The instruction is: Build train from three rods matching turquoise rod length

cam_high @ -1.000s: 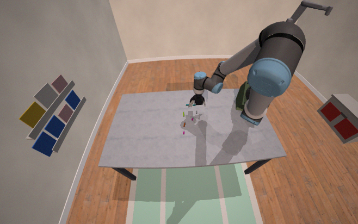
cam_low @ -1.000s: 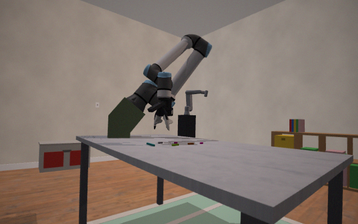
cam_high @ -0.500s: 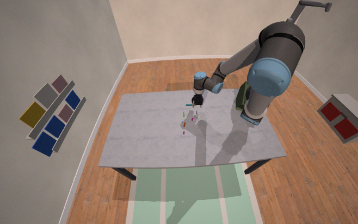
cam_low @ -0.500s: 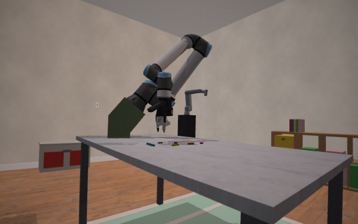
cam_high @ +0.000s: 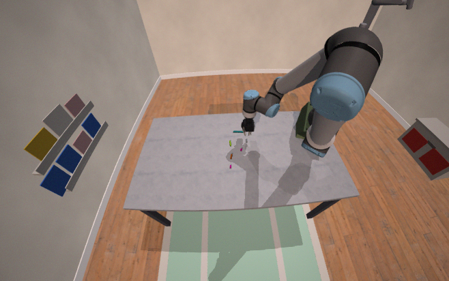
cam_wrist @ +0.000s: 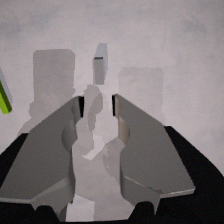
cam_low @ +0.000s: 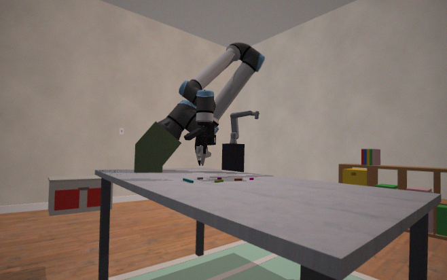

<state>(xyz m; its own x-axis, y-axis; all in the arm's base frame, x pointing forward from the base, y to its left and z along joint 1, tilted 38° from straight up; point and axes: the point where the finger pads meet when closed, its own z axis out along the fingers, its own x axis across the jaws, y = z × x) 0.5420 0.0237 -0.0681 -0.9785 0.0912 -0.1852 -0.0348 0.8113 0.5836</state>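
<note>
My gripper [cam_high: 248, 134] hangs above the table with its fingers drawn close, and nothing shows between them in the wrist view [cam_wrist: 97, 105]. In the exterior view the gripper [cam_low: 201, 162] is clear of the table top. The grey rod [cam_wrist: 100, 69] lies flat on the table beyond the fingertips; it also shows in the top view [cam_high: 246, 140]. The turquoise rod [cam_high: 237, 131] lies just left of the gripper. The lime rod [cam_high: 230, 143] shows at the left edge of the wrist view [cam_wrist: 4, 97]. A magenta rod [cam_high: 241, 149], the orange rod [cam_high: 230, 156] and a second magenta rod [cam_high: 230, 166] lie nearer the front.
The rods lie apart in a loose cluster on the grey table [cam_high: 239, 164]. The arm's green base [cam_high: 304, 121] stands at the table's back right. A black stand with a small arm [cam_low: 233, 157] stands behind the table.
</note>
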